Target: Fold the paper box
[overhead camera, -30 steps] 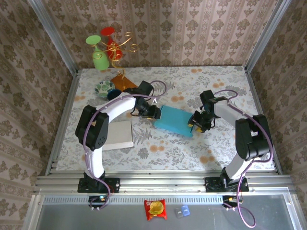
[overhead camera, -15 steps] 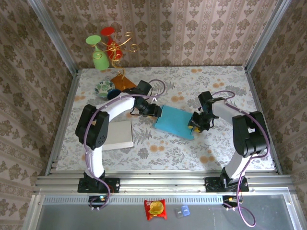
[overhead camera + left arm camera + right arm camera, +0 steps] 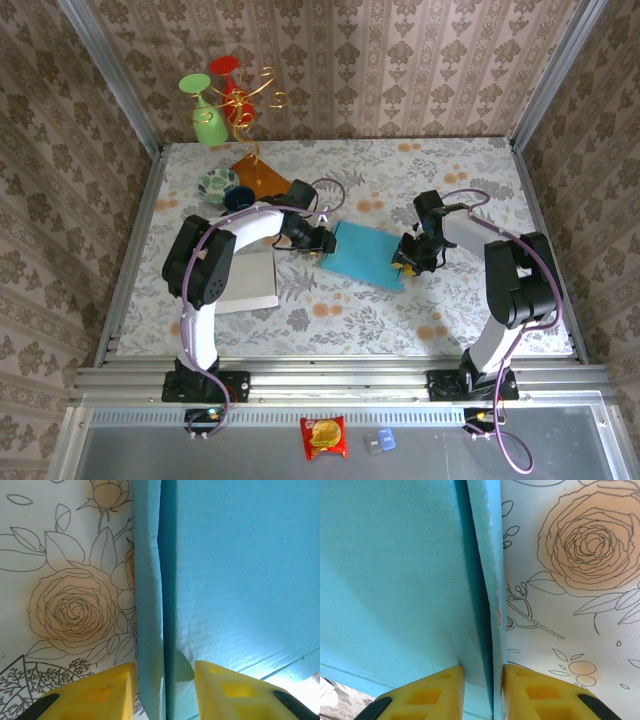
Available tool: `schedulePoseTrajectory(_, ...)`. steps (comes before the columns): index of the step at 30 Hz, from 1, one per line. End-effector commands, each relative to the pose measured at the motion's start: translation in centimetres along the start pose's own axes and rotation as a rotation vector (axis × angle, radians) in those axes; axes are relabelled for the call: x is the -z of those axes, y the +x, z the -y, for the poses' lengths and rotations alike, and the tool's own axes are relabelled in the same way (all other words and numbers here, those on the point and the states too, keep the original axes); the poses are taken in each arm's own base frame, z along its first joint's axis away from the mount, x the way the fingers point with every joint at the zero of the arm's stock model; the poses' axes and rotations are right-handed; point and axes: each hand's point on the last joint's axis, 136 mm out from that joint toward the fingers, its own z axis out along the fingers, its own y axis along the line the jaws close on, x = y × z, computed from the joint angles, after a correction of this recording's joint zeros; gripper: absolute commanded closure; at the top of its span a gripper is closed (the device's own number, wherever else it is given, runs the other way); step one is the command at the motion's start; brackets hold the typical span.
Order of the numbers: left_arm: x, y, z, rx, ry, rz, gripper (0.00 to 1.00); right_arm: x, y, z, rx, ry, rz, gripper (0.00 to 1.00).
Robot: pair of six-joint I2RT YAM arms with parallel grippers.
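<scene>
Box (image 3: pixel 366 254), blue — right gripper (image 3: pixel 483 685) has partly closed astride its right wall, left gripper (image 3: pixel 165 682) has narrowed astride the left wall, grip unclear — walls seem ready for raising.

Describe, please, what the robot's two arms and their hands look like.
Both the left arm and right arm have white shells with black joints, and a purple cable loops along each. The left hand and right hand are black, with blocky yellow fingers.
</scene>
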Motion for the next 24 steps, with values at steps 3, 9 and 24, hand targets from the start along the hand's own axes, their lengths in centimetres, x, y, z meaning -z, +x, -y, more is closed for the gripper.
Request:
schedulePoseTrajectory(3,-0.2,0.6,-0.5,0.012,0.009,0.003,0.69,-0.5,-0.1,0.5,0.046,-0.005,0.013,0.7)
schedulePoseTrajectory(9,-0.1,0.5,-0.7,0.01,0.009,0.014,0.73,0.2,-1.0,-0.3,0.085,-0.08,0.076,0.57)
schedulePoseTrajectory(24,-0.3,0.8,-2.1,0.077,0.072,0.048,0.83,0.7,-2.8,-3.7,0.106,-0.424,0.213,0.29)
